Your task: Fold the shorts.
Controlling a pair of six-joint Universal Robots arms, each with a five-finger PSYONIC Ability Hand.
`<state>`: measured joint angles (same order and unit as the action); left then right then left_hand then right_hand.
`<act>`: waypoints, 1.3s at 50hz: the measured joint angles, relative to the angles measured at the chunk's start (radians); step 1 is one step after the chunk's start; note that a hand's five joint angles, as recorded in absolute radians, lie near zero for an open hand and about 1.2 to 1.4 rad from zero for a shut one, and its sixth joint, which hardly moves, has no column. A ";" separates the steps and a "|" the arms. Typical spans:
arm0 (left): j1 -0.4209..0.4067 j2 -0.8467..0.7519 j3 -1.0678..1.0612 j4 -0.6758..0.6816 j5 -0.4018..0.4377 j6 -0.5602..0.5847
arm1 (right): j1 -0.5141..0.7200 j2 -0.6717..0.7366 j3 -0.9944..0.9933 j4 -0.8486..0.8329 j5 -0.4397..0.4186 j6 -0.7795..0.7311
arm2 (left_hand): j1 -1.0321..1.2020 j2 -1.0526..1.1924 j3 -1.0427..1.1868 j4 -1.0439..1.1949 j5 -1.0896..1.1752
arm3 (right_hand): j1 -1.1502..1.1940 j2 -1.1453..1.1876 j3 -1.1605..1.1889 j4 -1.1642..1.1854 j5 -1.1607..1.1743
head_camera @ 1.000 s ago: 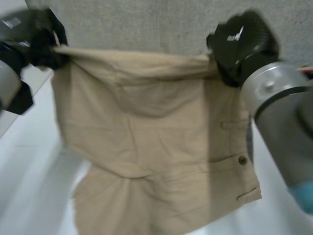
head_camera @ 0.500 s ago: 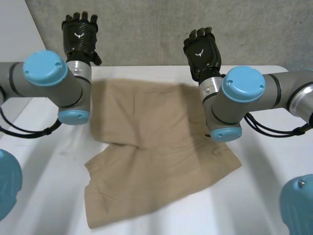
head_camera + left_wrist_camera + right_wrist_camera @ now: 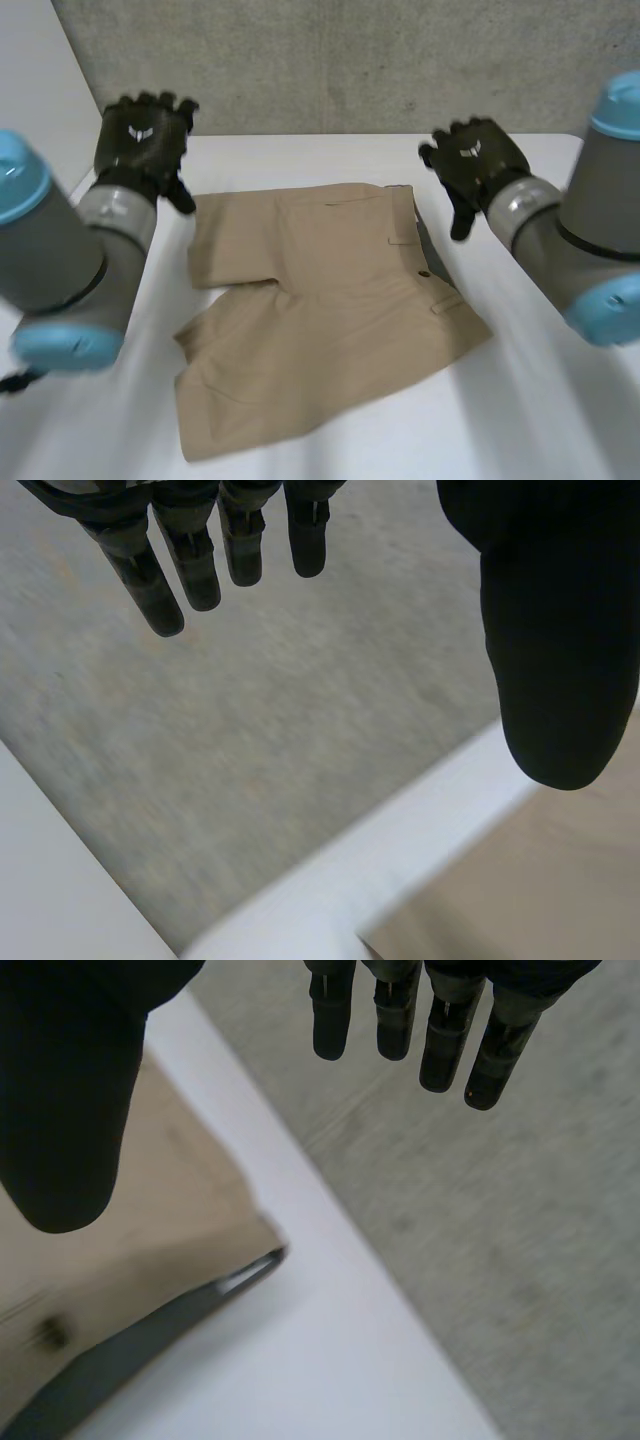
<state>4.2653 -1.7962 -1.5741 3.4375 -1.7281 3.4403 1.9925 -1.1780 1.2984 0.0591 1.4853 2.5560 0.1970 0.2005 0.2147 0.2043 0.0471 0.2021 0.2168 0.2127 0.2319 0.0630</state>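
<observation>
1. Two hands are off the cloth. At the upper left of the head view, the left hand is raised over the table, its fingers straight, spread and holding nothing. A corner of the shorts lies near its thumb.
2. Mid-frame, the tan shorts lie flat on the table. The waistband side, with a button, is toward the right, and a leg runs out to the lower left. An upper panel seems to lie doubled over the rest.
3. Handling, as a judgement:
   - The shorts look light, soft and limp, so they will sag when lifted.
   - They are neither slippery nor fragile.
   - The waistband is the stiffer part.
   - The best hold is a pinch at two corners of one edge, at the hem or the waistband, one hand on each, to keep that edge taut.
4. At the upper right, the right hand is raised beside the waistband corner, fingers straight and released. A dark lining shows at that corner.
5. Each hand's back carries a small white emblem. No letters can be read there, and no label is legible on the shorts.
</observation>
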 measured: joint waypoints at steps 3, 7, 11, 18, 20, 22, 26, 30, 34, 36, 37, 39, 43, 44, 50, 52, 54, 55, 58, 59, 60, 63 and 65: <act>-0.023 0.101 -0.107 -0.061 0.002 -0.029 | -0.027 -0.046 0.094 0.020 -0.029 0.001 | 0.000 0.000 0.000 0.000 0.000 | 0.000 0.000 0.000 0.000 0.000; -0.052 0.216 -0.219 -0.125 0.003 -0.073 | -0.065 -0.090 0.200 0.028 -0.076 -0.005 | 0.000 0.000 0.000 0.000 0.000 | 0.000 0.000 0.000 0.000 0.000; -0.073 0.309 -0.305 -0.181 0.003 -0.122 | -0.114 -0.121 0.304 0.025 -0.144 -0.019 | 0.000 0.000 0.000 0.000 0.000 | 0.000 0.001 0.002 0.000 0.000; -0.094 0.409 -0.422 -0.277 0.001 -0.225 | -0.207 -0.138 0.451 -0.002 -0.271 -0.062 | 0.000 0.000 0.000 0.000 0.000 | 0.004 0.050 0.053 0.033 0.039; -0.103 0.419 -0.462 -0.316 0.000 -0.272 | -0.248 -0.135 0.514 -0.051 -0.326 -0.085 | 0.002 0.001 0.000 0.000 0.000 | 0.111 0.147 0.155 0.136 0.121; -0.110 0.416 -0.476 -0.328 -0.001 -0.291 | -0.263 -0.130 0.541 -0.088 -0.347 -0.092 | 0.003 0.002 0.000 0.000 0.000 | 0.116 0.150 0.161 0.141 0.125; -0.125 0.401 -0.498 -0.338 -0.003 -0.309 | -0.276 -0.114 0.570 -0.146 -0.362 -0.098 | 0.004 0.006 0.003 0.004 0.002 | 0.161 0.196 0.207 0.189 0.171; -0.147 0.365 -0.514 -0.339 -0.005 -0.314 | -0.277 -0.084 0.582 -0.195 -0.365 -0.099 | 0.027 0.028 0.008 0.020 0.004 | 0.210 0.265 0.267 0.251 0.224; -0.163 0.338 -0.518 -0.337 -0.006 -0.312 | -0.275 -0.057 0.581 -0.225 -0.372 -0.098 | 0.032 0.034 0.013 0.027 0.005 | 0.236 0.300 0.306 0.283 0.256; -0.172 0.327 -0.518 -0.337 -0.006 -0.311 | -0.274 -0.047 0.580 -0.235 -0.375 -0.098 | 0.040 0.041 0.023 0.039 0.015 | 0.246 0.312 0.315 0.294 0.266; -0.178 0.319 -0.518 -0.336 -0.006 -0.310 | -0.273 -0.038 0.578 -0.243 -0.378 -0.098 | 0.046 0.045 0.028 0.043 0.022 | 0.265 0.332 0.338 0.313 0.285; -0.188 0.308 -0.518 -0.336 -0.008 -0.309 | -0.271 -0.019 0.574 -0.256 -0.383 -0.099 | 0.053 0.050 0.034 0.049 0.032 | 0.316 0.389 0.391 0.370 0.339; -0.202 0.295 -0.517 -0.336 -0.016 -0.308 | -0.267 0.016 0.564 -0.276 -0.386 -0.101 | 0.059 0.057 0.039 0.056 0.040 | 0.323 0.393 0.397 0.378 0.346; -0.205 0.293 -0.517 -0.336 -0.019 -0.308 | -0.266 0.021 0.562 -0.279 -0.386 -0.102 | 0.059 0.057 0.039 0.056 0.040 | 0.328 0.397 0.403 0.385 0.354; -0.216 0.289 -0.517 -0.335 -0.040 -0.306 | -0.265 0.044 0.555 -0.318 -0.382 -0.111 | 0.059 0.058 0.039 0.056 0.040 | 0.449 0.575 0.576 0.557 0.492; -0.218 0.286 -0.516 -0.335 -0.045 -0.306 | -0.265 0.048 0.553 -0.335 -0.381 -0.112 | 0.059 0.058 0.039 0.056 0.040 | 0.543 0.682 0.690 0.658 0.582; -0.220 0.281 -0.516 -0.335 -0.048 -0.305 | -0.265 0.051 0.552 -0.349 -0.380 -0.110 | 0.059 0.058 0.039 0.056 0.040 | 0.658 0.841 0.845 0.815 0.738; -0.221 0.279 -0.516 -0.335 -0.049 -0.305 | -0.265 0.051 0.551 -0.358 -0.379 -0.108 | 0.059 0.058 0.039 0.056 0.040 | 0.702 0.938 0.934 0.919 0.845; -0.223 0.274 -0.515 -0.335 -0.051 -0.304 | -0.266 0.045 0.548 -0.383 -0.377 -0.101 | 0.059 0.058 0.039 0.056 0.040 | 0.716 0.960 0.965 0.954 0.885; -0.223 0.274 -0.515 -0.335 -0.051 -0.304 | -0.266 0.045 0.548 -0.383 -0.377 -0.101 | 0.059 0.058 0.039 0.056 0.040 | 0.716 0.960 0.965 0.954 0.885; -0.223 0.273 -0.515 -0.335 -0.051 -0.304 | -0.266 0.042 0.547 -0.389 -0.376 -0.099 | 0.059 0.058 0.039 0.056 0.040 | 0.716 0.960 0.965 0.954 0.885; -0.225 0.274 -0.515 -0.334 -0.051 -0.302 | -0.265 0.021 0.544 -0.399 -0.370 -0.092 | 0.059 0.058 0.039 0.056 0.040 | 0.735 0.960 0.966 0.958 0.900; -0.227 0.275 -0.514 -0.334 -0.050 -0.301 | -0.265 0.013 0.543 -0.400 -0.368 -0.088 | 0.059 0.058 0.039 0.056 0.040 | 0.735 0.960 0.966 0.958 0.900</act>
<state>4.0381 -1.5215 -2.0885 3.1038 -1.7784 3.1393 1.7274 -1.1651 1.8417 -0.3410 1.1177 2.4683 0.2556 0.2581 0.2539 0.2608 0.0868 0.9368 1.1766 1.1783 1.1901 0.9631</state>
